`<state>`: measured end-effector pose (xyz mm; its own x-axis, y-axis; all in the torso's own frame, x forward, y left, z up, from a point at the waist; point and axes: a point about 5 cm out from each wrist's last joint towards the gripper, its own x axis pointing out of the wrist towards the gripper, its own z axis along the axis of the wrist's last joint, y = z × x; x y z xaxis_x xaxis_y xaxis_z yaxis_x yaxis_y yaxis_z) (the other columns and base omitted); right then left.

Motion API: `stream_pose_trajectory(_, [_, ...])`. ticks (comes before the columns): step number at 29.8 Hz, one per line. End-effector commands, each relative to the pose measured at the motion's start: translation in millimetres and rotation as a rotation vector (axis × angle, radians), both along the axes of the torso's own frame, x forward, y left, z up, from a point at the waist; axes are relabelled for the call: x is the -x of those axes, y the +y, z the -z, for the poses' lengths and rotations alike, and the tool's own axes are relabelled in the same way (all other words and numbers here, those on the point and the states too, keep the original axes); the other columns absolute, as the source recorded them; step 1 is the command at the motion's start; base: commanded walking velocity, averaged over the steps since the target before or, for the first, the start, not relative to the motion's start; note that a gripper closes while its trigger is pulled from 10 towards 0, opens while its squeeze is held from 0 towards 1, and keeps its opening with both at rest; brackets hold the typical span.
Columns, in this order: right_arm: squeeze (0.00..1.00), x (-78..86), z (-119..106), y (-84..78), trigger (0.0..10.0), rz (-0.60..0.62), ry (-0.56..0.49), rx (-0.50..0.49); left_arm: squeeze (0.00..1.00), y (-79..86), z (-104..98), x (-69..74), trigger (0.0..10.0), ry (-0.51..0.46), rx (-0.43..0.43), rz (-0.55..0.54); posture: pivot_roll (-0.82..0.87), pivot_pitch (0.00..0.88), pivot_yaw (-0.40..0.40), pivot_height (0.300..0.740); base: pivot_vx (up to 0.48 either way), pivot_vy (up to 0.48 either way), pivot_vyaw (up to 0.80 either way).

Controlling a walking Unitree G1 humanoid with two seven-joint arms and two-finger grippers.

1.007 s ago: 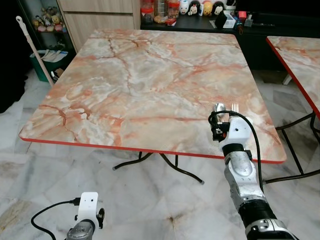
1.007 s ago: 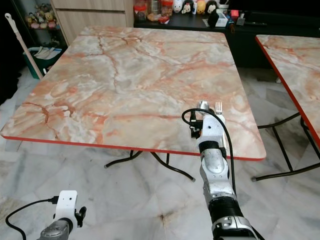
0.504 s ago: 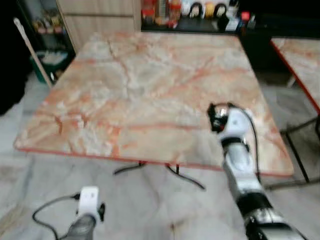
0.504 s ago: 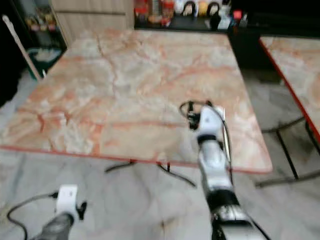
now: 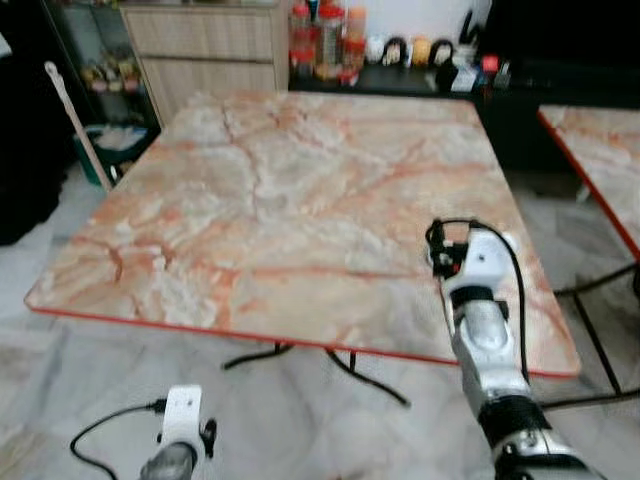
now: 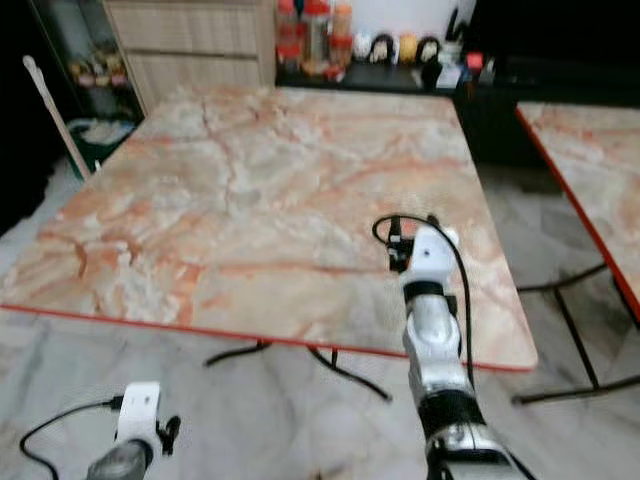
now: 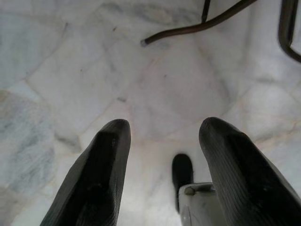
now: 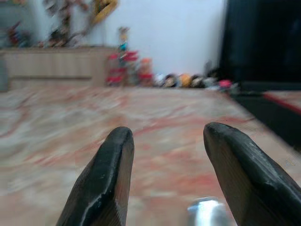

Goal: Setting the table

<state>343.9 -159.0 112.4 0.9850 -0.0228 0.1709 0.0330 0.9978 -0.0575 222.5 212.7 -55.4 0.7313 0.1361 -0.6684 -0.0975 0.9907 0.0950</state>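
Home dining area: marble-patterned table [image 5: 300, 200] on tiled floor [image 5: 60, 370], behind it wooden drawers [image 5: 205, 50], condiment jars [image 5: 325, 35] and figurines.

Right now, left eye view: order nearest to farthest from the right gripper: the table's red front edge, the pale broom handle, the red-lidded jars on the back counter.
1. Red front edge of the marble table, just below the right gripper.
2. Red-lidded jars, far back on the counter.
3. Pale broom handle, far left by the shelves; close to the jars' distance.

Head stereo pair looks down on table [image 5: 300, 200] — wrist cams close, along fingers.
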Motion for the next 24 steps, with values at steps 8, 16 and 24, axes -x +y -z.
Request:
stream_pose_trajectory(8, [0.0,8.3,4,5.8,10.0,0.003,-0.009,-0.015,0.0,0.7,1,1.7,10.0,0.01,0.002,0.003,0.01,0.105,-0.013,0.74,0.293,0.0,0.0])
stream_pose_trajectory(16, [0.0,16.3,13,7.1,10.0,0.014,0.014,-0.022,0.0,0.5,2,3.1,10.0,0.015,0.004,0.007,0.0,0.11,-0.012,0.74,0.257,0.0,0.0])
stream_pose_trajectory(24, [0.0,22.0,15,8.8,10.0,0.013,0.012,-0.023,0.0,0.0,2,3.4,10.0,0.013,0.012,0.007,0.01,0.113,-0.014,0.74,0.0,0.0,0.0])
